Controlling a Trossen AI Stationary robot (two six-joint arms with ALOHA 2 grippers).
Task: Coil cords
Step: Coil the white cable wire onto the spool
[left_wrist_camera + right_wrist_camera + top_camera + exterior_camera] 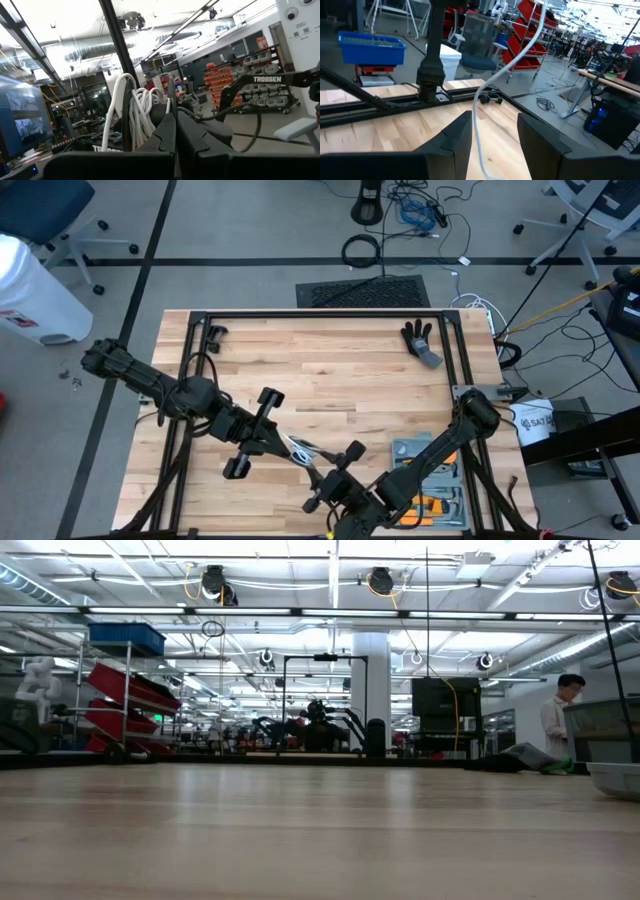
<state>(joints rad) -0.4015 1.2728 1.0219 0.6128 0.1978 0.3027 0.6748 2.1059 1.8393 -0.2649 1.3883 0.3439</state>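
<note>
The white cord (140, 107) hangs as a bunch of several loops beside my left gripper (175, 137), which is shut and raised above the middle of the table (330, 370). In the high view the loops (300, 448) show at the tip of that gripper (288, 446). One strand of the cord (505, 70) runs on to my right gripper (492, 145), which is open, close by toward the table's near edge (325, 480). The strand passes down between its two fingers. I cannot tell whether it touches them. The low view shows no cord on the tabletop. My left gripper is shut on the white cord near the bunch of loops (150, 117). Its own fingers (162, 140) hide the place of contact. The fingers point roughly level toward the table's near right. The loops hang slack at their side, clear of the table.
A black glove (421, 342) lies at the table's far right. A grey tool tray (432, 478) with orange-handled tools sits at the near right, under my right arm. Black frame rails (320, 315) run along the table's edges. A person (557, 720) stands far behind the table.
</note>
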